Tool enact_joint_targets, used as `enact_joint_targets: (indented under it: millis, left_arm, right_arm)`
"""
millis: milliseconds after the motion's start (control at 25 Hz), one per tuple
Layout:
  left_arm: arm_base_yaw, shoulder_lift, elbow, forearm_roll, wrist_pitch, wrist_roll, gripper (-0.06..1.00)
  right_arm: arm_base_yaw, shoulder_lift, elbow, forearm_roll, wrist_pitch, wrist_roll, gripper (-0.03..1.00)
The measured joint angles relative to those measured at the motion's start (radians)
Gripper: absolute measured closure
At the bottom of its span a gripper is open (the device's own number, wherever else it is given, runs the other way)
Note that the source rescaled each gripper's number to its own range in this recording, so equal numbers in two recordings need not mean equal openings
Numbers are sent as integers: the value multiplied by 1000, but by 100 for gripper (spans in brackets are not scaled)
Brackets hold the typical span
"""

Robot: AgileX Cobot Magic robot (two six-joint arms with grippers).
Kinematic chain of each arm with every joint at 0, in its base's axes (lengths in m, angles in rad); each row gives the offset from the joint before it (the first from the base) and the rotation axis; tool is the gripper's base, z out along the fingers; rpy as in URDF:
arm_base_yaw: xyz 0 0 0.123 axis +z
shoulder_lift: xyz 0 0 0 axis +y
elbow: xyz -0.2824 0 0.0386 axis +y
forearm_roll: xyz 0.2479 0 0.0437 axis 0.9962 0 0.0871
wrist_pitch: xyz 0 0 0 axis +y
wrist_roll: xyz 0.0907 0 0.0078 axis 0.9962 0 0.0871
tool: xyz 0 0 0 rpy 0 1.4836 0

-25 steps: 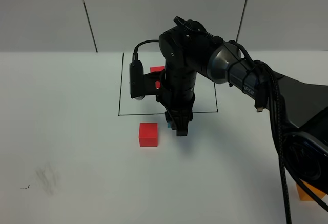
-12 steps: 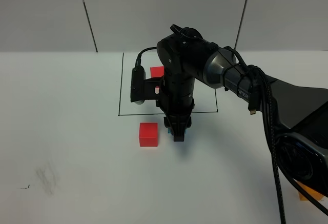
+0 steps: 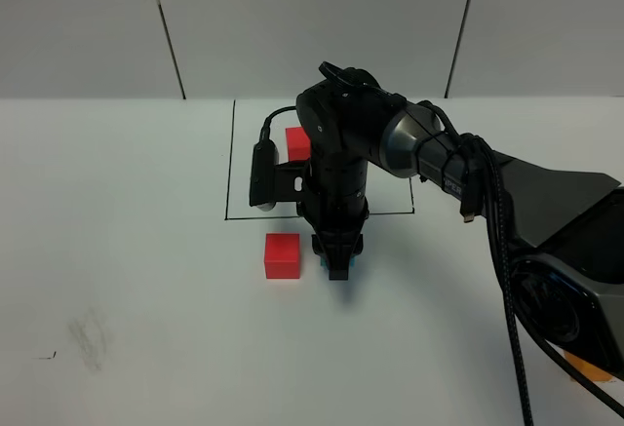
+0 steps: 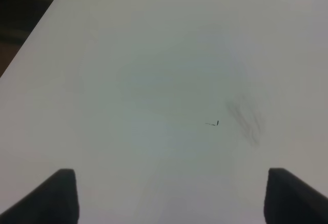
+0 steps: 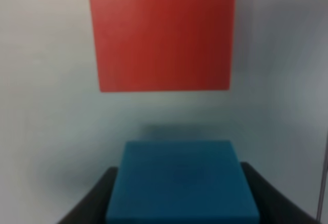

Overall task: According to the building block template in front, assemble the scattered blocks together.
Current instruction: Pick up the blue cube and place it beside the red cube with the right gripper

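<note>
1. change. over the last second the right claw (image 3: 338,262) has moved away from the near line of the black drawn rectangle (image 3: 230,168), toward the near side of the white desk (image 3: 146,299), carrying the teal-blue matte cube (image 5: 182,180). that cube is now level with the loose red matte cube (image 3: 283,254) and just beside it; the red cube has not moved. the right claw is closed on the teal-blue cube, one finger on each flank. the right wrist view shows a strip of bare desk between the two cubes: near, not touching. whether the teal-blue cube rests on the desk or hangs just above it cannot be told.

2. meaning. the teal-blue-to-red join looks almost made. a short sideways approach with faces parallel appears to remain, then release.

3. other parts. the building block template (image 3: 297,140) lies inside the rectangle, mostly hidden by the arm; only its red cube shows. the orange matte cube (image 3: 592,367) lies well apart at the near right, partly hidden. the left claw (image 4: 174,198) is open and empty, near a grey smudge (image 4: 246,121).

4. clearance. the desk is bare beyond the red cube's far side, so a push could slide it.
</note>
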Motion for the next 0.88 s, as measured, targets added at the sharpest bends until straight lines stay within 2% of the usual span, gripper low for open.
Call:
enact_joint_targets:
  millis: [880]
  left_arm:
    - [0, 0, 0, 0, 0, 0, 21]
  right_arm:
    - [12, 42, 0, 36, 0, 29, 64]
